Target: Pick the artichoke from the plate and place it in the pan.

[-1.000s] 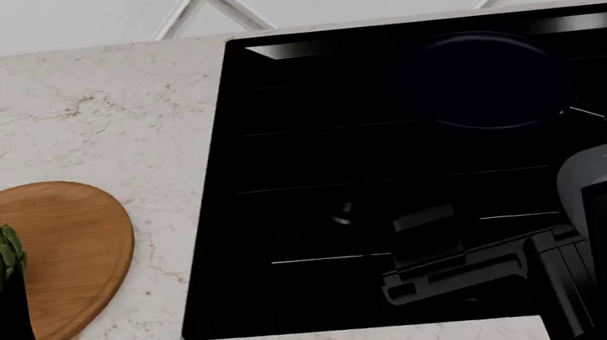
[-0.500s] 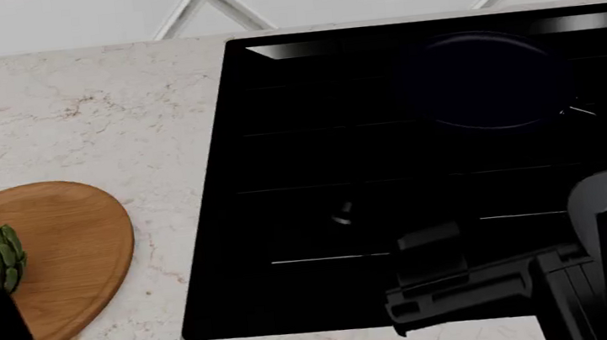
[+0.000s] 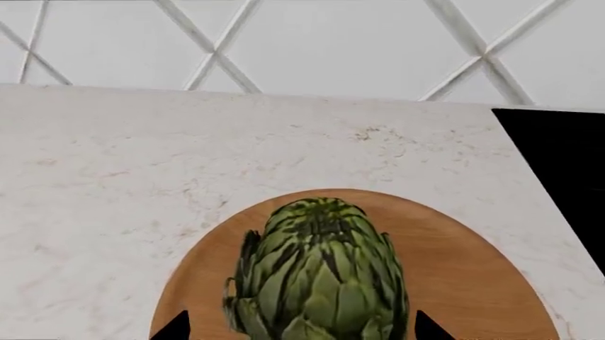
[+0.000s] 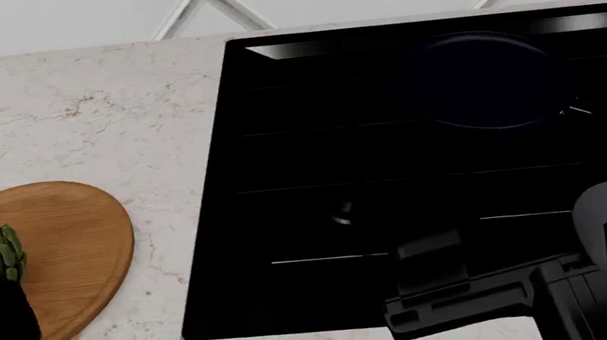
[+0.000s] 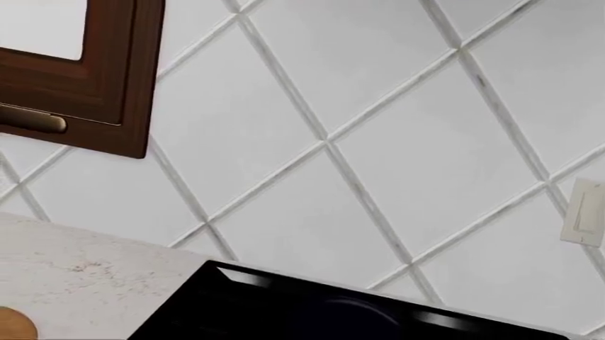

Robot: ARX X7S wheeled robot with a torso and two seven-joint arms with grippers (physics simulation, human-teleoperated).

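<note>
**Left gripper astride the artichoke, pan waiting across the cooktop**

Counter (image 4: 84, 117): pale marble, carrying everything; tiled wall behind.

Cooktop (image 4: 316, 177): flat black glass, filling the middle and right of my head view. It lies between pickup and drop-off, so the carry must cross it.

Pan (image 4: 486, 79): shallow, black, at the back of the cooktop, barely distinct from the glass. Its bowl looks empty, ready to receive.

Plate (image 4: 74, 245): wooden, on the counter left of the cooktop, well apart from the pan.

Right gripper (image 4: 452, 290): parked low over the cooktop's near edge, out of the way; its camera sees mostly wall. I cannot tell whether its jaws are parted.

Artichoke (image 3: 321, 276): upright on the plate, toward its left side.

Left gripper (image 3: 297, 329): my working hand. Its two dark tips flank the artichoke's base, one each side, spread wide, not yet pinching. I judge I hold it so to centre the globe before squeezing.
</note>
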